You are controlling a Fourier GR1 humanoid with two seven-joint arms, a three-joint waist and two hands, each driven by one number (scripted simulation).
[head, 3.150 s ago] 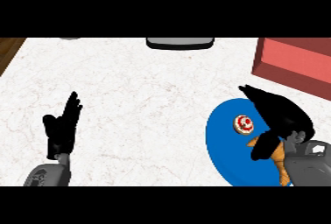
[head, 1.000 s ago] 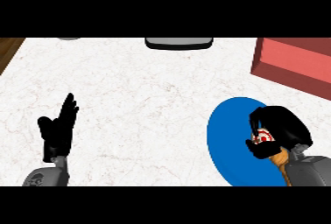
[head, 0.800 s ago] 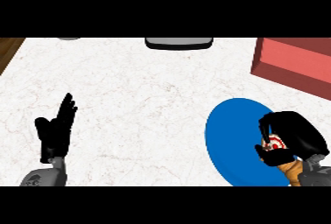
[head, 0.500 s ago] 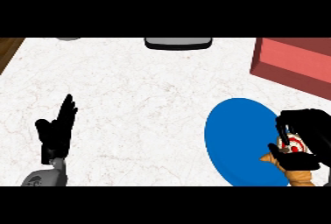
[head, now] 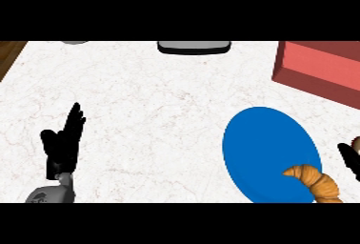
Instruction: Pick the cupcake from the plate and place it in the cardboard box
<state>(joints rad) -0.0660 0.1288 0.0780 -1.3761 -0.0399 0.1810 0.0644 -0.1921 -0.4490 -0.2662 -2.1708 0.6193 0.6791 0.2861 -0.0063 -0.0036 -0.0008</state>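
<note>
Cupcake is hardly showing now: only a small brownish sliver (head: 354, 143) is peeking in at the right edge, well off the blue plate (head: 267, 147), whereas half a second ago its red-and-white top was sitting in plain sight above the plate's right rim. Right hand (head: 349, 162) is sliding out of sight too, leaving just a dark strip at the edge below that sliver, and I cannot tell how its fingers are set. A croissant (head: 315, 180) is lying on the plate's lower right part. Left hand (head: 63, 143) is resting at the lower left, fingers straight and pointing up. The red cardboard box (head: 320, 69) is sitting at the upper right of the marble counter (head: 141, 105).
</note>
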